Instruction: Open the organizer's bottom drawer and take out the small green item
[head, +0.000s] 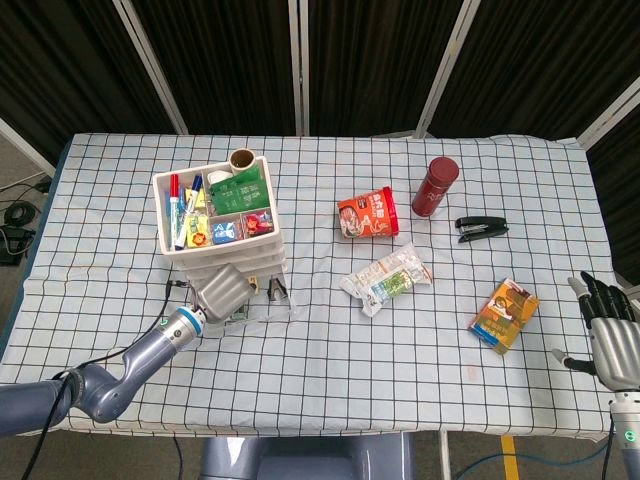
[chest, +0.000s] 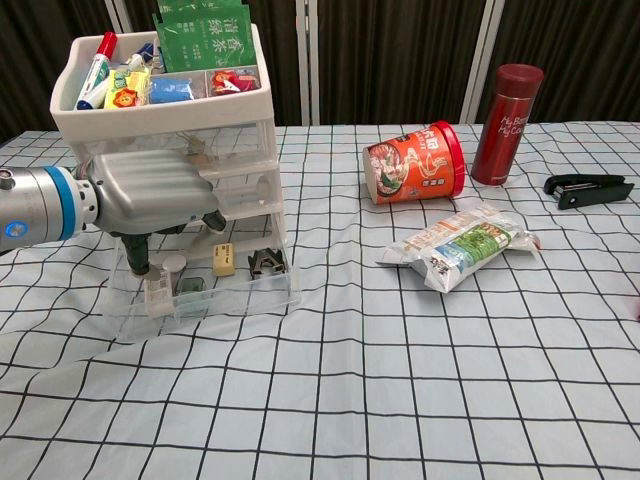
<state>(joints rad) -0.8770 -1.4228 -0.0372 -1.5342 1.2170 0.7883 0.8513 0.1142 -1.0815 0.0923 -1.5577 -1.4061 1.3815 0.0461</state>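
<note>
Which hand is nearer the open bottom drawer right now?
Left. The left hand hangs right over the drawer, fingers pointing mostly sideways. The right hand is at the table's far right edge, past the orange packet.

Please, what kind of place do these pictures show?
Probably a robot test or data-collection bench, not a home: a table under a checked cloth, black curtains behind, and unrelated props such as a drawer organizer, a red flask and a stapler.
</note>
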